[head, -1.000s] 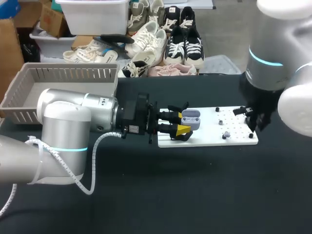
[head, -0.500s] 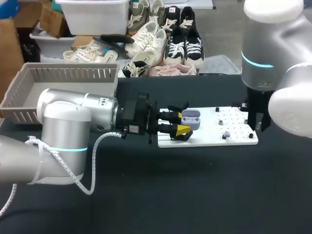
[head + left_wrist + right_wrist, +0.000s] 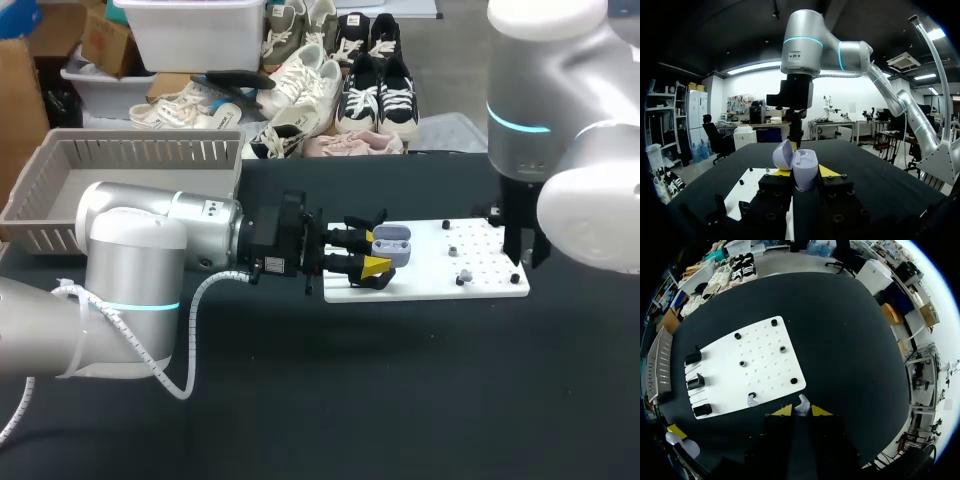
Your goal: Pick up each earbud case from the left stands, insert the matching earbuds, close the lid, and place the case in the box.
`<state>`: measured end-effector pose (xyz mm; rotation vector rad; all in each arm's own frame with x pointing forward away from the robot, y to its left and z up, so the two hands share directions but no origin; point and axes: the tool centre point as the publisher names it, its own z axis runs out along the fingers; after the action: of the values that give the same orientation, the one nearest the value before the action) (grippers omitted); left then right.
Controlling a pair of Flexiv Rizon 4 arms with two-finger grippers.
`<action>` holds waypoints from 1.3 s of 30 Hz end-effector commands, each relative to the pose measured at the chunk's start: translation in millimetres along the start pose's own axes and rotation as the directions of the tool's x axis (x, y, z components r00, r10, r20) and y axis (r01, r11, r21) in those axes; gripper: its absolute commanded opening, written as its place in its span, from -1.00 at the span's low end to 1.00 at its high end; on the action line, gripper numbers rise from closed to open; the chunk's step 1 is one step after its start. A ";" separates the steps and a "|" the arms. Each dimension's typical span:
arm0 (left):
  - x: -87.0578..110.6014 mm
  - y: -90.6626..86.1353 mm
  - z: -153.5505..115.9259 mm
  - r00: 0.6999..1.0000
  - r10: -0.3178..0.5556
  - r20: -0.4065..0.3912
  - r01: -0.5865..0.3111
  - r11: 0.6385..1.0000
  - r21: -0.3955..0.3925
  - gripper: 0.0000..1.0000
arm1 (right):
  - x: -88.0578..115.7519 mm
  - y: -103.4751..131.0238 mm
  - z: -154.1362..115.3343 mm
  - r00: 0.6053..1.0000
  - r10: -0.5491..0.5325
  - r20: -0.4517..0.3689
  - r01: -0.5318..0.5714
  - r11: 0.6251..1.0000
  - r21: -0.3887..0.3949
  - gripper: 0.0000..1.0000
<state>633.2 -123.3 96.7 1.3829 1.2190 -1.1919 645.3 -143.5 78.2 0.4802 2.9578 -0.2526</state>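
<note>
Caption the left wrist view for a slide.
Left arm's fingers grip an open earbud case; the right arm hangs ahead above the white board.

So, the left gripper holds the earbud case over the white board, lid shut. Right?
No, the lid is open: the left wrist view shows the left gripper holding the earbud case over the white board with its lid up.

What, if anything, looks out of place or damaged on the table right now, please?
Nothing stands out. The left gripper holds the earbud case in its jaws, lid open; the right gripper holds one earbud; the second earbud lies on the white board. No spills or damage visible.
</note>
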 end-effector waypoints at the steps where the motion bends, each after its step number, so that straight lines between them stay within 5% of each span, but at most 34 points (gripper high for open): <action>1: 0.8 0.1 0.3 1.000 0.001 0.002 -0.001 1.000 -0.001 -1.00 | 1.7 3.1 1.6 0.998 0.066 -0.008 -0.066 0.998 -0.008 -1.00; 7: 0.8 0.1 0.3 1.000 0.001 0.002 -0.001 1.000 -0.001 -1.00 | 2.6 7.1 4.1 0.973 0.230 -0.034 -0.228 0.972 0.055 -1.00; 15: 0.8 0.1 0.3 1.000 0.001 0.002 -0.001 1.000 -0.001 -1.00 | 6.3 14.9 -4.3 0.945 0.320 -0.066 -0.318 0.948 0.030 -1.00; 31: 0.8 0.1 0.3 1.000 0.001 0.002 -0.001 1.000 -0.001 -1.00 | 6.3 14.9 -4.3 0.945 0.320 -0.066 -0.318 0.948 0.030 -1.00; 39: 0.8 0.1 0.3 1.000 0.001 0.002 -0.001 1.000 -0.001 -1.00 | 5.1 17.3 -45.7 0.921 0.389 0.009 -0.389 0.921 0.002 -1.00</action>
<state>633.2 -123.3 96.7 1.3829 1.2191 -1.1919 655.1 -119.1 104.4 1.0459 2.8019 -0.2074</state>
